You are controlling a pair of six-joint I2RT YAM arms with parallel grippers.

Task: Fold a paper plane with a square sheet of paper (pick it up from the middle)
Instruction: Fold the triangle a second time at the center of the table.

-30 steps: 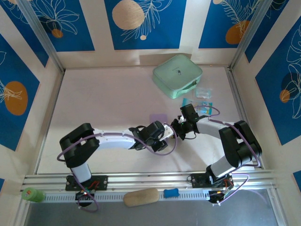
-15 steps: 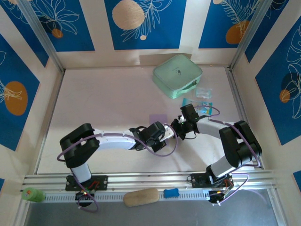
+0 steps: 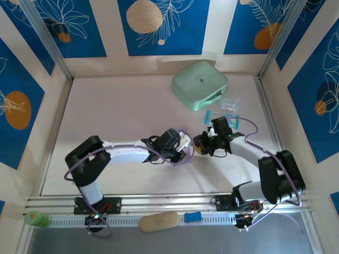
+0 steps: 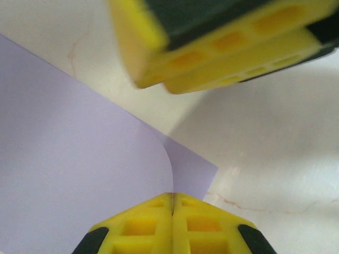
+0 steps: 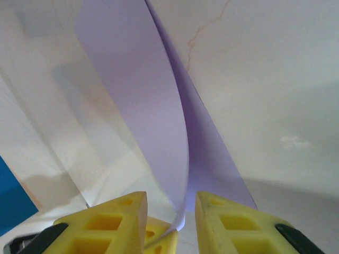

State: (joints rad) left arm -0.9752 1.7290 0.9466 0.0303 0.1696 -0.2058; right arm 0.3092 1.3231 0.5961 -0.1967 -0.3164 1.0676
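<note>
Top view: left gripper and right gripper are seen tip to tip mid-table, with both arms reached low and inward. Left wrist view: the square sheet of paper is pinched at a lifted, curling edge by fully closed fingers, the rest lying on the table; it is judged light, floppy and easily creased, so an edge pinch suits it. Right wrist view: the jaws are held slightly apart around the upcurved sheet, with nothing clamped

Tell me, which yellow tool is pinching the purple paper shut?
The left tool. Its two fingers are pressed flat together on the edge of the purple paper. The right tool has a gap between its fingers.
</note>
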